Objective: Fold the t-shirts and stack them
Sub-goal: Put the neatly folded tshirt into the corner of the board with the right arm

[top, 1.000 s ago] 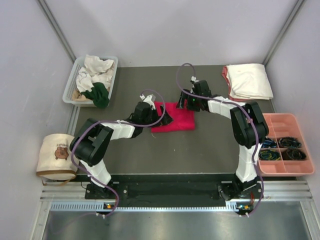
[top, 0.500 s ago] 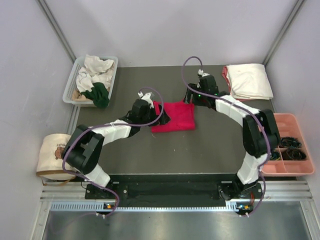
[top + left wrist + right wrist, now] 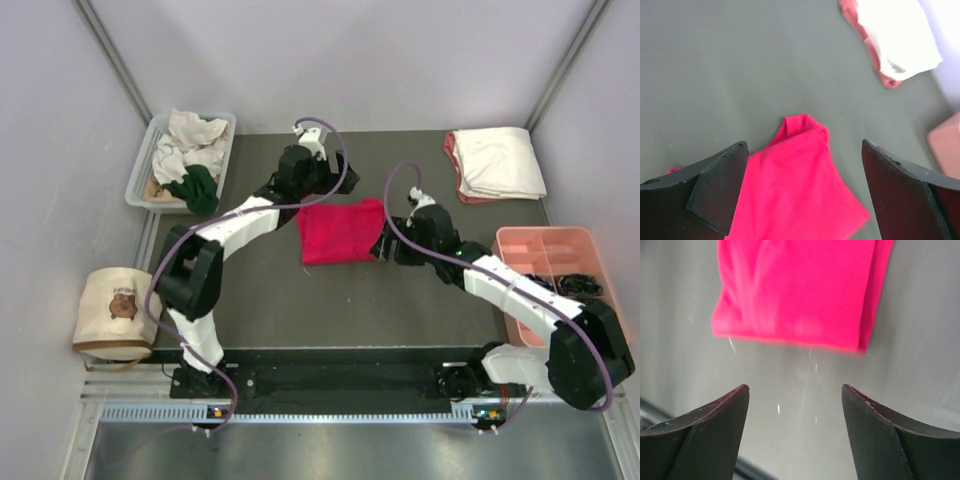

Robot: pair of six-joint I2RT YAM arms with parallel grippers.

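A crimson-red t-shirt [image 3: 343, 231] lies folded into a rough square on the dark mat, and neither gripper touches it. My left gripper [image 3: 318, 192] hovers open above its far-left corner; in the left wrist view the red shirt [image 3: 800, 185] shows between the wide-spread fingers [image 3: 715, 175]. My right gripper [image 3: 385, 243] stands open just off the shirt's right edge. In the right wrist view only bare mat lies between its fingers [image 3: 875, 430], with the red shirt [image 3: 800, 285] ahead. A folded cream-white t-shirt [image 3: 497, 160] rests on a salmon-pink one at the far right.
A clear bin [image 3: 140, 170] at the far left holds crumpled white, dark green and tan t-shirts [image 3: 190, 160]. A round beige bear-print bag [image 3: 112, 310] sits off the mat's near-left edge. A pink compartment tray [image 3: 560, 250] with cables stands at the right.
The left gripper swung from the red shirt's left side to its far-left corner. The right gripper drew back from the far side to the shirt's right edge. Both stayed open.
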